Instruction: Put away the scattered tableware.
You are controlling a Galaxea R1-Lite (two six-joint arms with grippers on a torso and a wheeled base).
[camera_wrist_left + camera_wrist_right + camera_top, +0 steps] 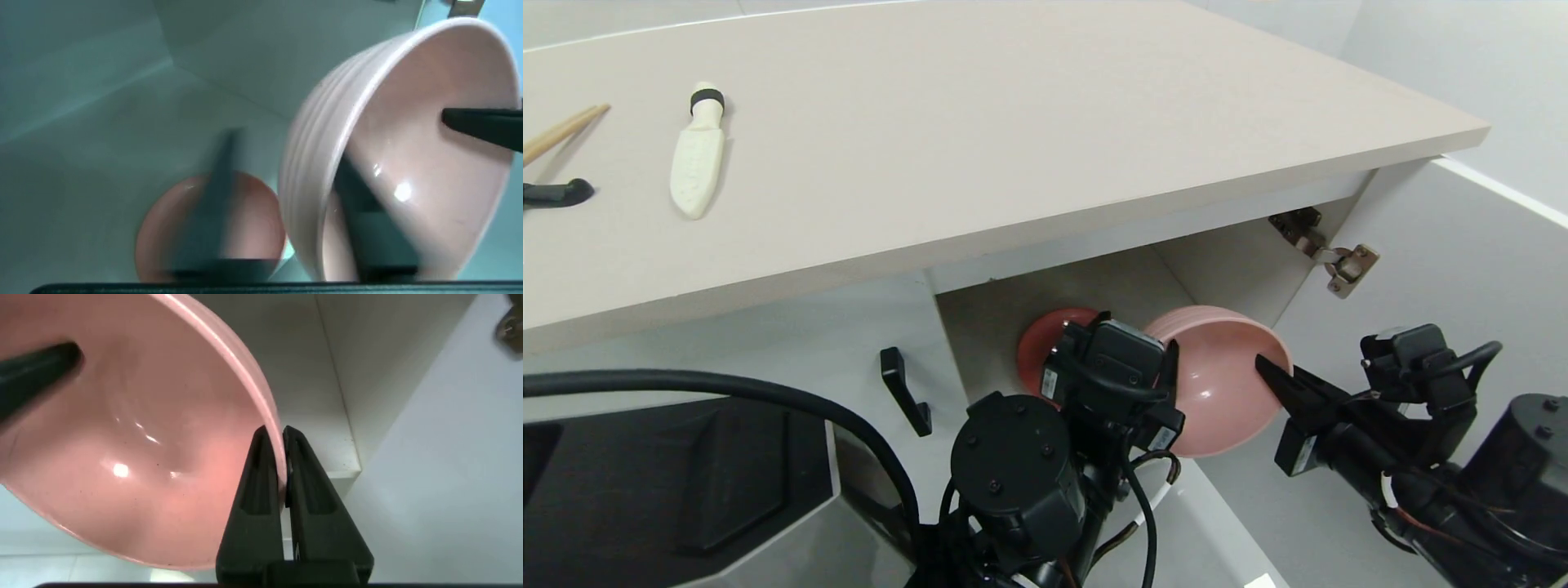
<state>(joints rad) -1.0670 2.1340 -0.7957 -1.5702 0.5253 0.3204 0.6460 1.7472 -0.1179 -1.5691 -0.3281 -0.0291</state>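
1. It was a kitchen: a countertop (1013, 122) topped an open cabinet (1111, 286).
2. White knife (697, 159) and chopsticks (562, 131) lay on top; a pink bowl (1225, 392) and red bowl (1041, 339) were in the opening.

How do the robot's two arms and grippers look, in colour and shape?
Both arms are black with rounded joint housings and loose black cables. The right gripper has slim tapering black fingers; the left gripper too. Small white labels mark both.
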